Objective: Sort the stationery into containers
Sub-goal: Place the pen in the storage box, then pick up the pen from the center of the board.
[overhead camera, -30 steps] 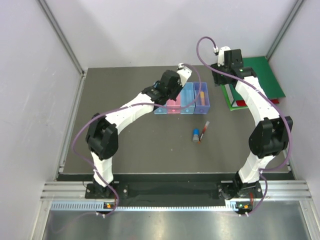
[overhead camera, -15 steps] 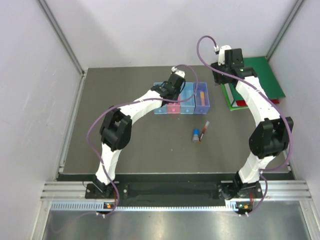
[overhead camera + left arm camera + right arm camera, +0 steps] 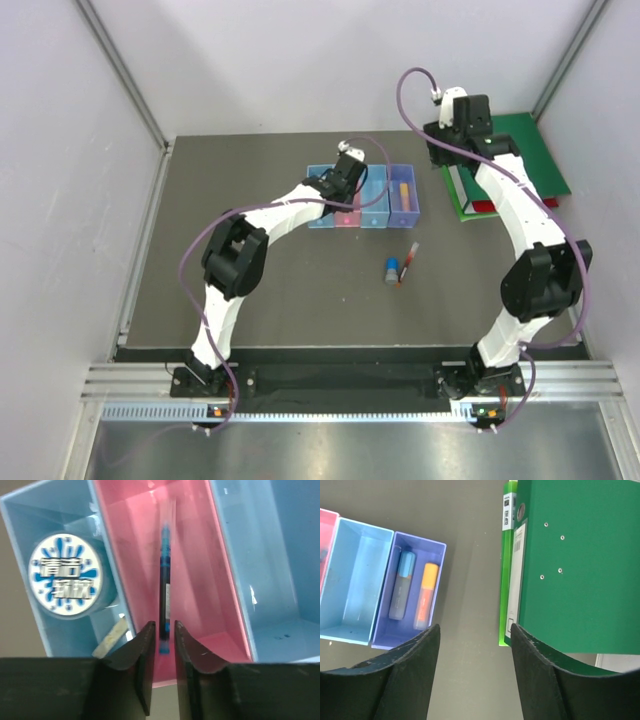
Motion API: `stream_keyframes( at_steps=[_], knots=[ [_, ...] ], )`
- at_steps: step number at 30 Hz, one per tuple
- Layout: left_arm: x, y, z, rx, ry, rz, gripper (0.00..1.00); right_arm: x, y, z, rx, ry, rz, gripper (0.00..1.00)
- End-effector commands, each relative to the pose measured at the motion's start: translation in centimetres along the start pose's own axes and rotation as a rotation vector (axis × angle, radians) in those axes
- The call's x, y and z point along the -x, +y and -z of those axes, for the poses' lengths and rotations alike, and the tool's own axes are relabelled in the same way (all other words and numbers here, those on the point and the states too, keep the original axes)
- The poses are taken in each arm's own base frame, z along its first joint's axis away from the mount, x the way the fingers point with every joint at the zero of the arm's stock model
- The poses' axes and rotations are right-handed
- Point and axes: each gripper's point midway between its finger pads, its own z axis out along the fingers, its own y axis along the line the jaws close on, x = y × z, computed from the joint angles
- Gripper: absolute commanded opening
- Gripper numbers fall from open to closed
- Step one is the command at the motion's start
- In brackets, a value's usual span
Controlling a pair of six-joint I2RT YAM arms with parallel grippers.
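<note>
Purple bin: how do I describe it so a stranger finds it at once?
Find the green binders at the table's far right. A row of four bins lies left of them; the purple bin is the one nearest the binders, and alone holds an orange marker and a blue marker.

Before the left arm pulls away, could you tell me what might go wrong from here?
The dark pen in the pink bin has one end between the left fingers; lifting away could drag it over the rim. The blue cylinder and red pen lie close together, so picking one could knock the other.
</note>
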Motion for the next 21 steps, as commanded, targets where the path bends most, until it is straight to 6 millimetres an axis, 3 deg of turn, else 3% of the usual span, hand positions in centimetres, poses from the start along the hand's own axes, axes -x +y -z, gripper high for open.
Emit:
stream_keyframes(
  at_steps=[1,2,3,7,15,21],
  knots=[
    [0.9,-0.3,0.0,-0.032,-0.06,-0.019,0.33,1.2,-0.1,2.6,0.022,-0.063,-0.032,0.62],
    [1.0,-0.3,0.1,-0.036,-0.069,-0.033,0.39,1.0,0.3,2.7,0.035,-0.059,-0.037,0.63],
    [0.8,-0.4,0.1,-0.042,-0.07,-0.038,0.53,0.7,0.8,2.9,0.057,-0.055,-0.05,0.64],
    [2.5,-0.4,0.9,-0.06,-0.12,-0.063,0.72,-2.7,2.7,2.8,0.118,0.023,-0.094,0.68],
    [7.7,-0.5,5.3,-0.138,-0.334,-0.198,0.78,-11.8,6.8,1.9,0.246,0.222,-0.202,0.68],
    [10.2,-0.2,8.9,-0.172,-0.442,-0.3,0.79,-15.9,8.7,0.8,0.287,0.332,-0.226,0.68]
  ],
)
